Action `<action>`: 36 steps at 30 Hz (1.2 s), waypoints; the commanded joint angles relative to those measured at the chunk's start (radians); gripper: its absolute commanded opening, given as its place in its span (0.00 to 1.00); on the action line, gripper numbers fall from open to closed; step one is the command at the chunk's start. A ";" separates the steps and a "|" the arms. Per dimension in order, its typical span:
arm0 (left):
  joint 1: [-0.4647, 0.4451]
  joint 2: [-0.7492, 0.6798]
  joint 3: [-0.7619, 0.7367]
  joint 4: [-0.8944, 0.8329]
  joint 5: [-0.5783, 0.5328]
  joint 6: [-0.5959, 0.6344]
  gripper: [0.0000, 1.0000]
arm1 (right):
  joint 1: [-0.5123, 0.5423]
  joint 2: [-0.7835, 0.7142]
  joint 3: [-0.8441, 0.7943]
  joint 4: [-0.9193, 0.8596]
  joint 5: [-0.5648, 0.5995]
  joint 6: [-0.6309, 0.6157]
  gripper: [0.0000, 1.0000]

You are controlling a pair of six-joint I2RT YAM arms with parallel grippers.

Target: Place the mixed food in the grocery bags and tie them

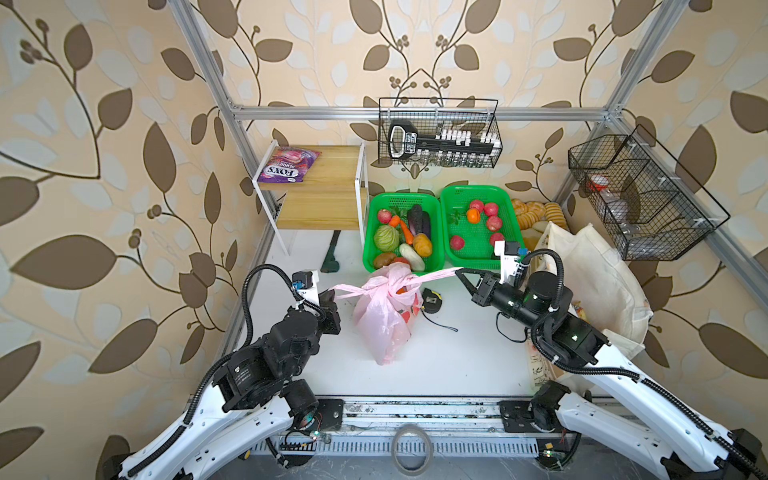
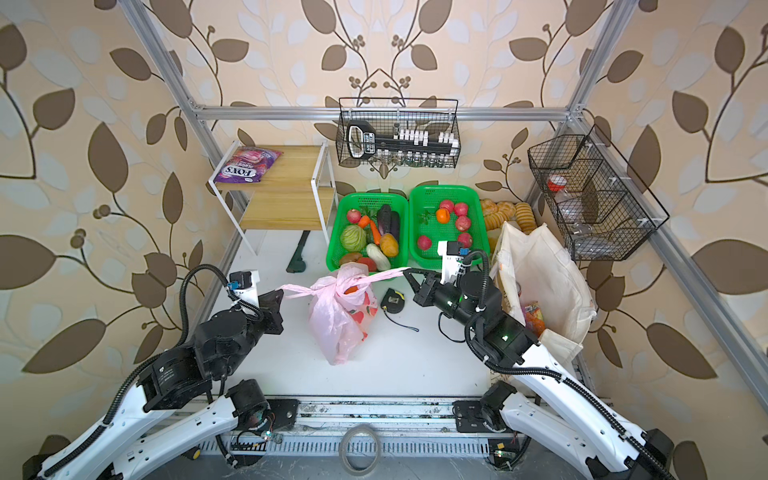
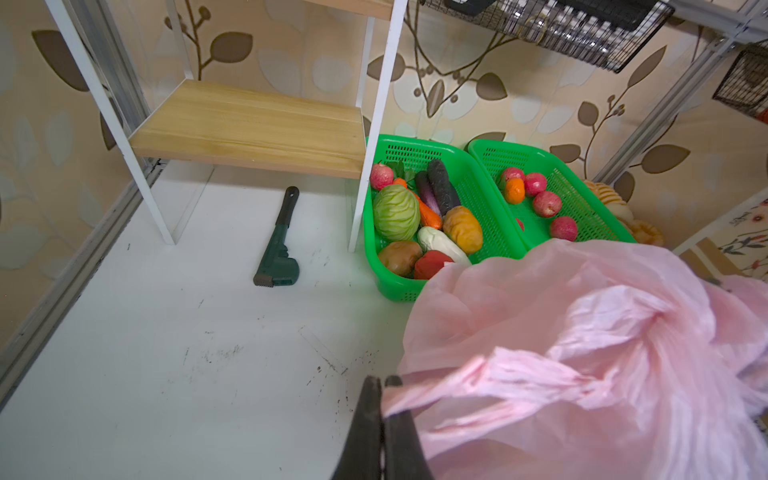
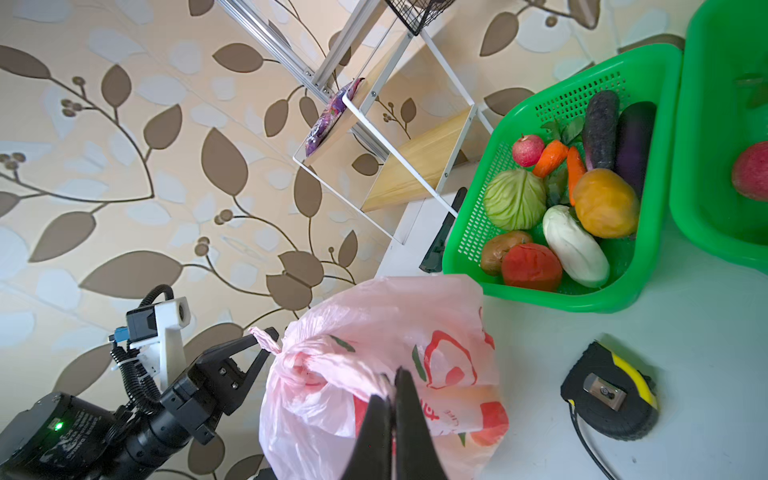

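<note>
- Desk (image 1: 457, 365), white, carries the things.
- Canvas tote (image 1: 598, 282) slumps open at the desk's right edge.
- Pink bag (image 1: 382, 328) stands filled near the desk's middle, its two handles crossed in a knot above the mouth.
- Left hand (image 1: 332, 296) is clamped on the handle end that points to the left edge.
- Right hand (image 1: 459, 272) pinches the other handle end, stretched taut toward the right edge.
- Purple FOX'S packet (image 1: 286, 165) lies on top of the shelf (image 1: 328, 174) in the rear left corner.
- Tape measure (image 1: 432, 300) sits just beside the bag.
</note>
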 commanded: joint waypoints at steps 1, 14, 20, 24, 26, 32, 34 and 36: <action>0.014 0.045 0.006 -0.167 -0.142 -0.044 0.00 | -0.015 -0.004 -0.030 -0.060 0.178 0.046 0.00; 0.014 0.097 -0.075 -0.104 0.024 -0.117 0.20 | -0.041 0.089 -0.161 0.134 -0.097 0.125 0.24; 0.014 0.079 -0.030 -0.089 0.045 -0.059 0.62 | -0.024 0.115 -0.175 0.215 -0.149 0.198 0.50; 0.014 0.068 -0.026 -0.089 0.040 -0.061 0.78 | 0.021 0.145 -0.178 0.261 -0.134 0.199 0.56; 0.013 0.071 -0.026 -0.089 0.044 -0.064 0.85 | 0.039 0.172 -0.171 0.266 -0.130 0.201 0.58; 0.015 0.099 0.023 -0.094 0.118 -0.018 0.99 | 0.050 0.230 -0.168 0.236 -0.157 0.157 0.62; 0.022 0.117 0.046 -0.112 0.141 -0.014 0.99 | 0.046 0.236 -0.156 0.190 -0.184 0.110 0.64; 0.047 0.137 0.066 -0.126 0.198 -0.010 0.99 | 0.038 0.229 -0.153 0.169 -0.218 0.082 0.65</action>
